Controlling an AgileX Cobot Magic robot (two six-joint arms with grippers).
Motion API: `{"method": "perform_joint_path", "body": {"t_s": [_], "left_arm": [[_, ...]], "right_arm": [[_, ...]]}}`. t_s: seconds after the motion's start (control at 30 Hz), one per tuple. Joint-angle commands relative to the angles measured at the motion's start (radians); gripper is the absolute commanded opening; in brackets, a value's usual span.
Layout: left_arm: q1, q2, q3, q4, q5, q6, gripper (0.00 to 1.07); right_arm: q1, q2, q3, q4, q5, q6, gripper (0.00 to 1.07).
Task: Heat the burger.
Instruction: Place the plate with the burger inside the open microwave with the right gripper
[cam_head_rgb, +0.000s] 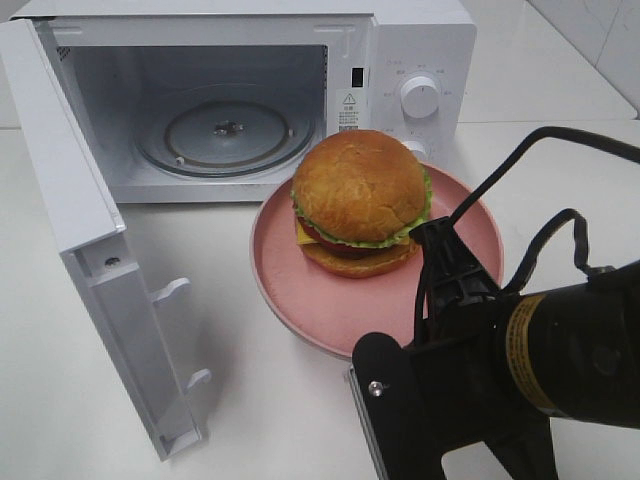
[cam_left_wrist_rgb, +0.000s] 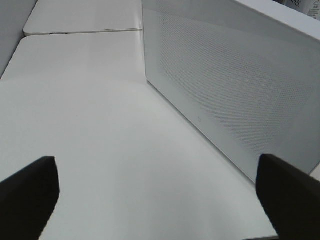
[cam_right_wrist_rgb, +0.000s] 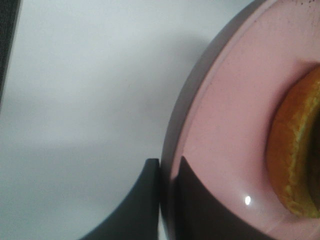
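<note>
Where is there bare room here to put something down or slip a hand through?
Bare: the glass turntable inside the microwave, and the table strip between the open door and the pink plate. Crowded: front right, where the right gripper pinches the plate rim near the burger.

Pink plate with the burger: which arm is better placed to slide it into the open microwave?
Right. The right gripper is shut on the pink plate rim, with the burger before the open microwave. The left gripper is open, empty, beside the microwave's outer panel.
</note>
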Motion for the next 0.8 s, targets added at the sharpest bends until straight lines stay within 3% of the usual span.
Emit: {"method": "perform_joint_path", "body": {"t_s": [0.03, 0.3, 0.8], "left_arm": [[0.002, -0.017, 0.002, -0.006, 0.004, -0.005, 1.00], [0.002, -0.017, 0.002, -0.006, 0.004, -0.005, 1.00], [0.002, -0.017, 0.002, -0.006, 0.004, -0.005, 1.00]], "right_arm": [[0.001, -0.003, -0.003, -0.044, -0.032, -0.024, 0.00], [-0.001, -0.003, -0.003, 0.084, -0.061, -0.214, 0.00], [-0.091, -0.003, -0.003, 0.260, -0.063, -0.502, 0.00]]}}
